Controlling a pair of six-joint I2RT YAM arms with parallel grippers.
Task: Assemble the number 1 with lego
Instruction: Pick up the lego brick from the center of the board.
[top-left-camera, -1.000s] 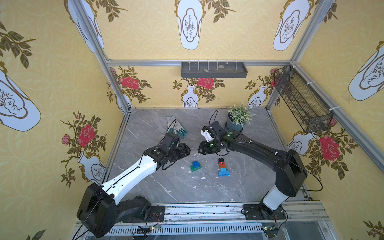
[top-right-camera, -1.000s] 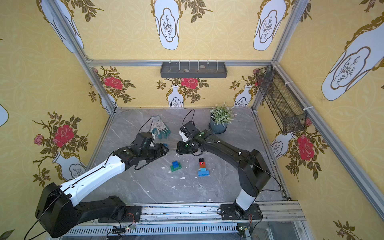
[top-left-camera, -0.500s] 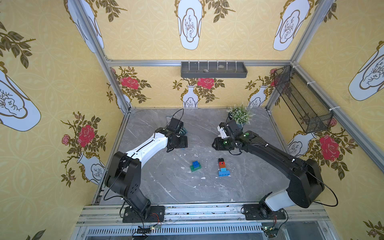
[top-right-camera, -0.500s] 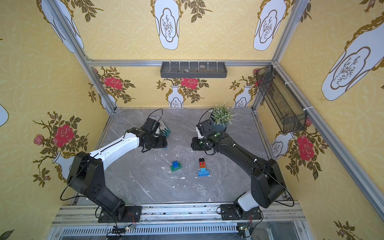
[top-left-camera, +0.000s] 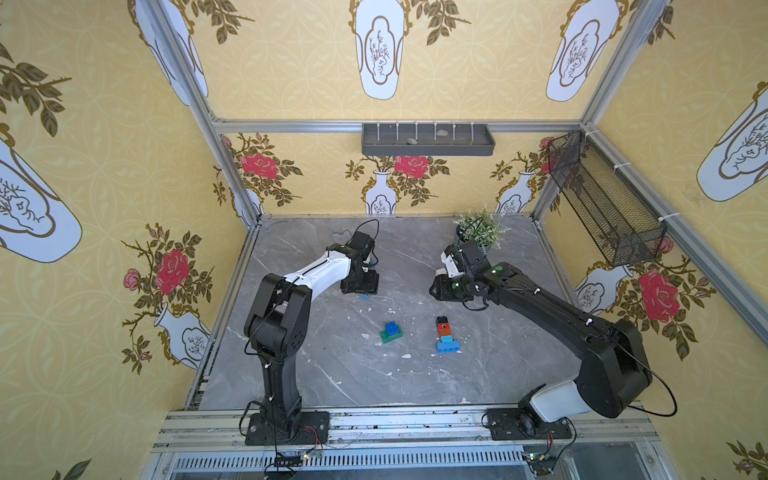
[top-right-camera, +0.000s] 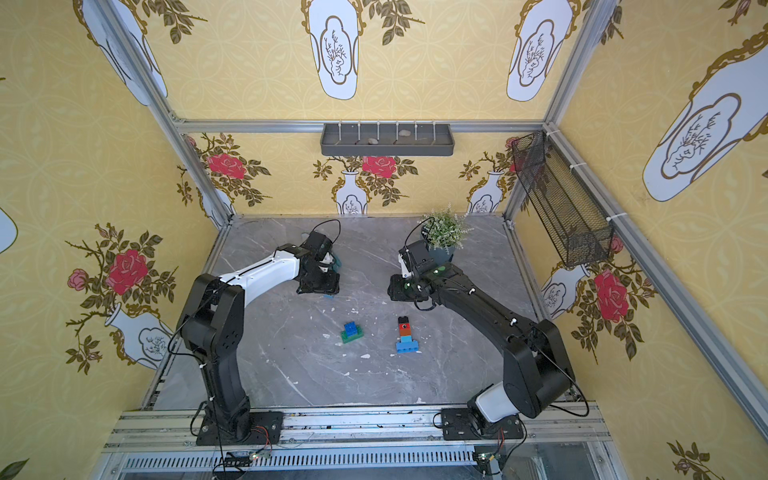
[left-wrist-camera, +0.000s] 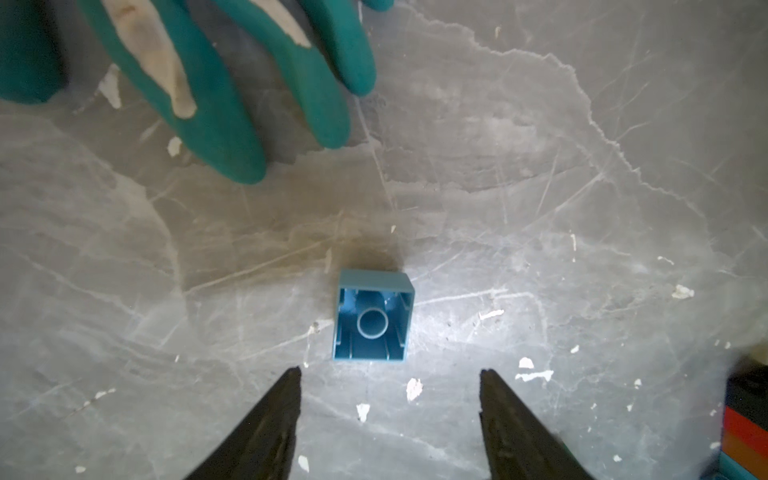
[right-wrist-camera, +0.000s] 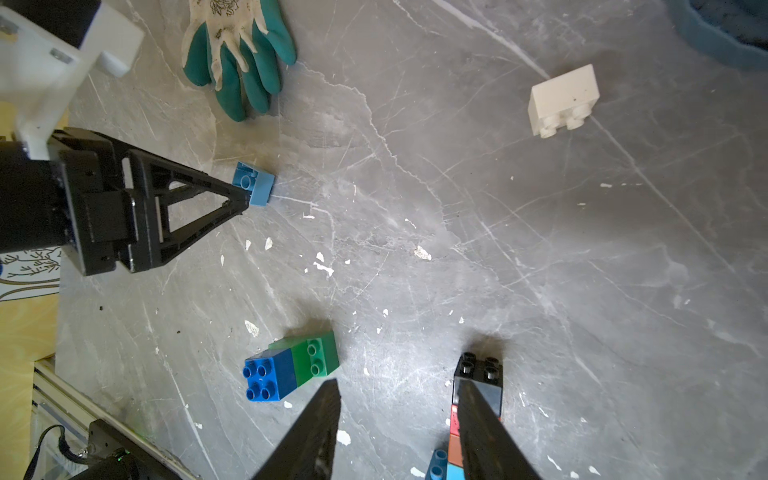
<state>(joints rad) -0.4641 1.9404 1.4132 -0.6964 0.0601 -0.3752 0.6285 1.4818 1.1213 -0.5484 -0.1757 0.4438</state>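
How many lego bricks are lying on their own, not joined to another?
2: a light blue brick before the left pincer, and a white brick near the plant pot. Others may be hidden.

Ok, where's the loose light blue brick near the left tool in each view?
Left wrist: light blue brick just beyond the open left tool, hollow side to camera.
Right wrist: at the left tool's tip.
Both top views: sliver peeking from under the left tool.
Shared landmark: teal glove nearby.

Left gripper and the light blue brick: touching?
Apart. The left wrist view shows bare table between the light blue brick and both tips of the left gripper; the brick lies just beyond the open jaws.
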